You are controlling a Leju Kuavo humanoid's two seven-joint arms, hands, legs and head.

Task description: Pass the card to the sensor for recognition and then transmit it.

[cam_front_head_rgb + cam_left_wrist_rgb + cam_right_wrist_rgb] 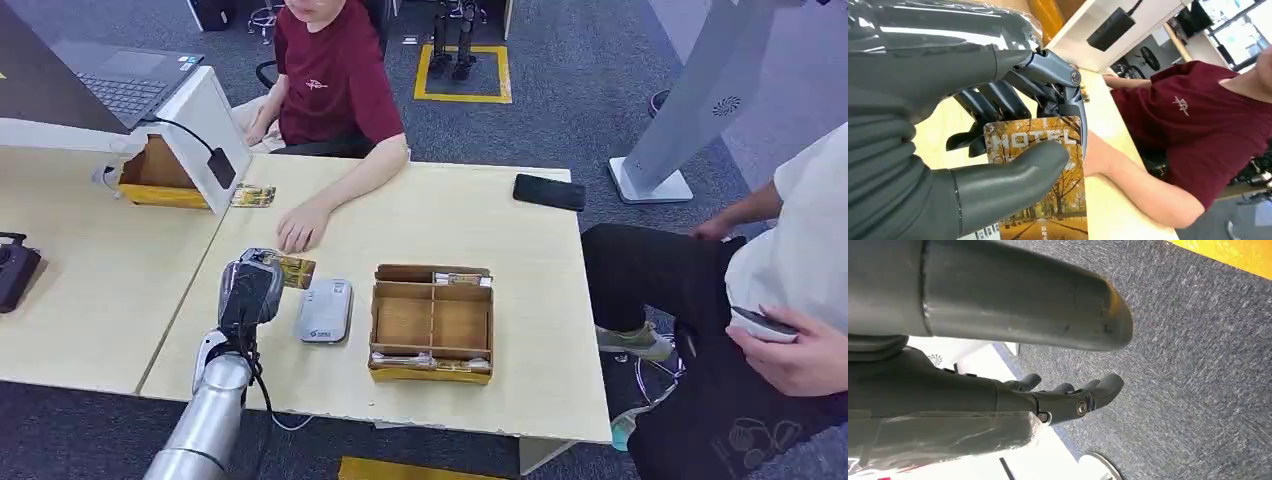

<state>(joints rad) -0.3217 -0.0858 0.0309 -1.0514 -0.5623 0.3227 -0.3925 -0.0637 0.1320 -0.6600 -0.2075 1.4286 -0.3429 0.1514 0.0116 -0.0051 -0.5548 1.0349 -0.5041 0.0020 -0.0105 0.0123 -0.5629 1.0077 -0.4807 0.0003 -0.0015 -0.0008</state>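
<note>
My left hand hovers over the table's left part and pinches a yellow hotel card between thumb and fingers. Close up, the card shows autumn trees and the word HOTEL under my thumb. The grey card sensor lies flat on the table just right of that hand, slightly nearer to me than the card. A person in a dark red shirt sits across, one hand resting on the table just beyond the card. My right hand hangs over grey carpet, holding nothing, fingers loosely curved.
A wooden divided tray with cards along its near and far rims stands right of the sensor. Another card lies by a white stand with a yellow box. A black phone sits far right. A second person sits at the right.
</note>
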